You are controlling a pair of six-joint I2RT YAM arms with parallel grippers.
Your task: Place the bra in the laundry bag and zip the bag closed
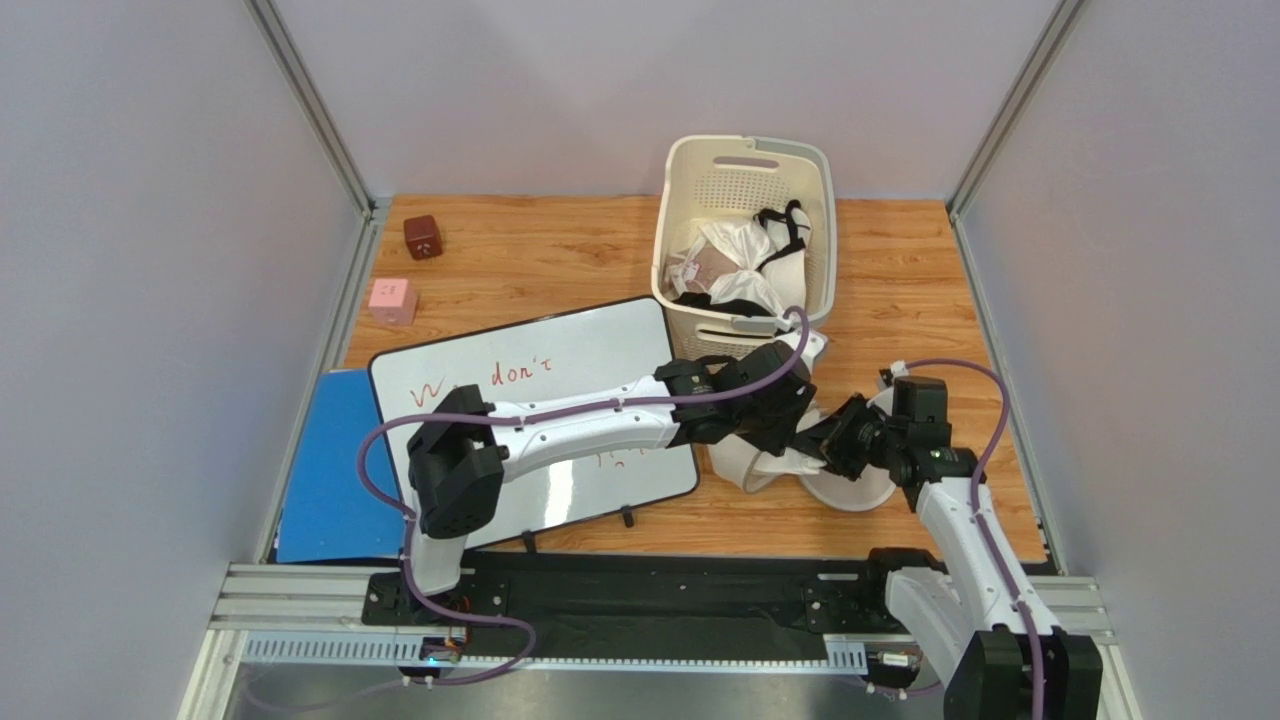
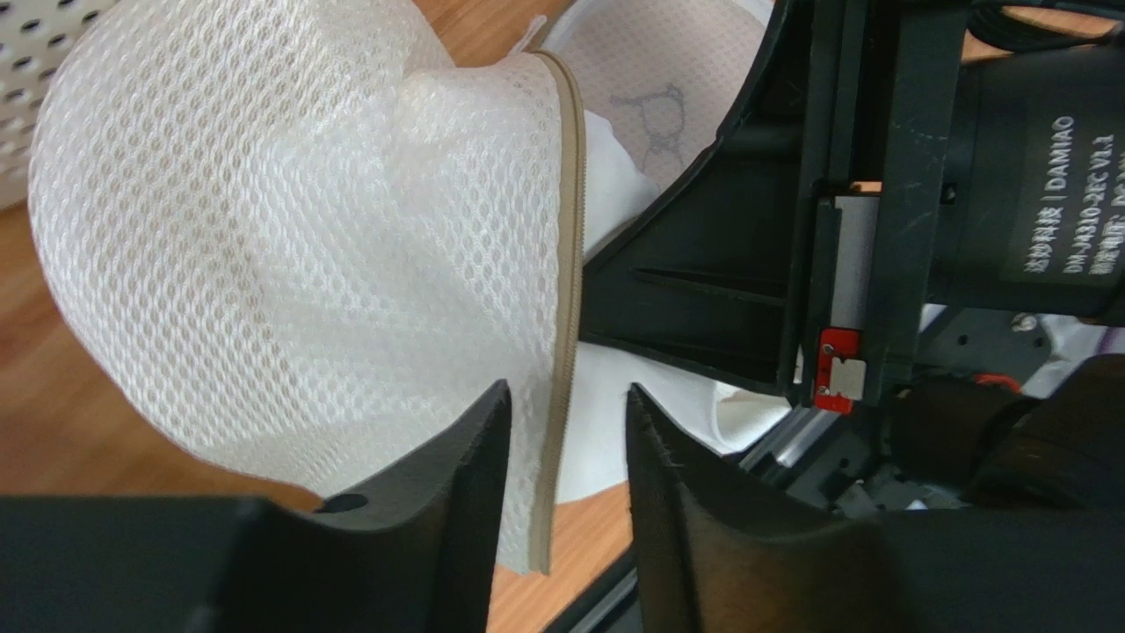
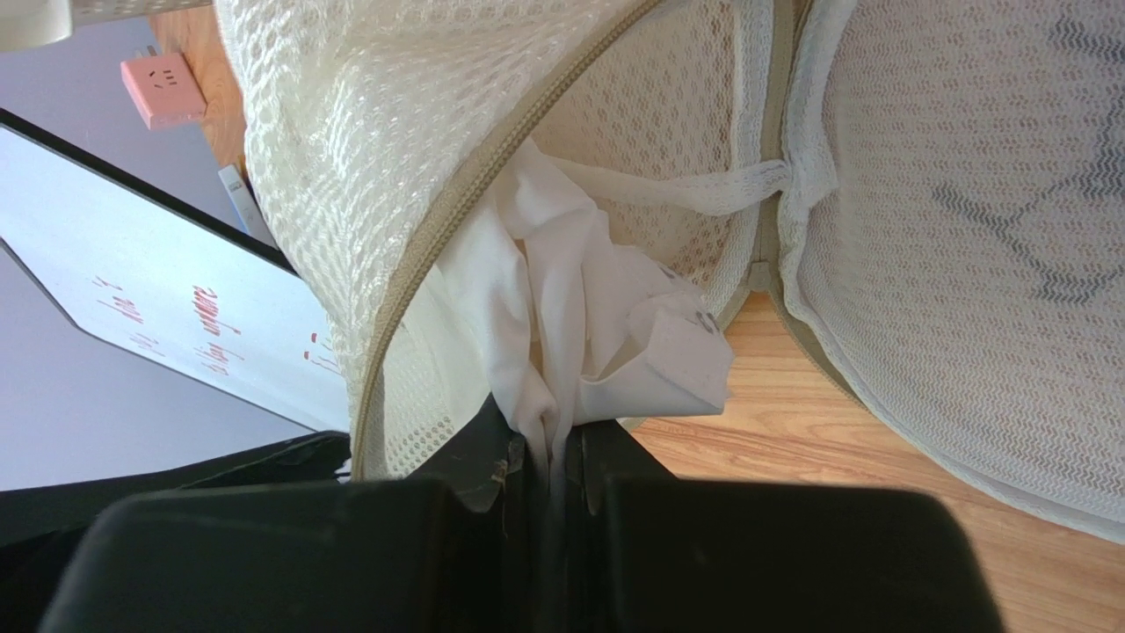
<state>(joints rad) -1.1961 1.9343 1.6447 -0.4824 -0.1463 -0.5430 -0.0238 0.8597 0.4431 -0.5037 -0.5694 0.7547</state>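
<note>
Right claw (image 3: 555, 462) pinches soft white fabric bra (image 3: 581, 317) inside mouth of round cream mesh laundry bag (image 3: 383, 119); my left claw (image 2: 568, 435) spread astride zipper rim (image 2: 571, 238), gripping nothing. Risk: unheld rim sags, bra drags out as I withdraw

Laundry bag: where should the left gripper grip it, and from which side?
Pinch the tan zipper rim of the laundry bag, edge-on from its open side: it stands as a thin band between the left gripper's parted fingers, while its mesh bulges without an edge.
</note>
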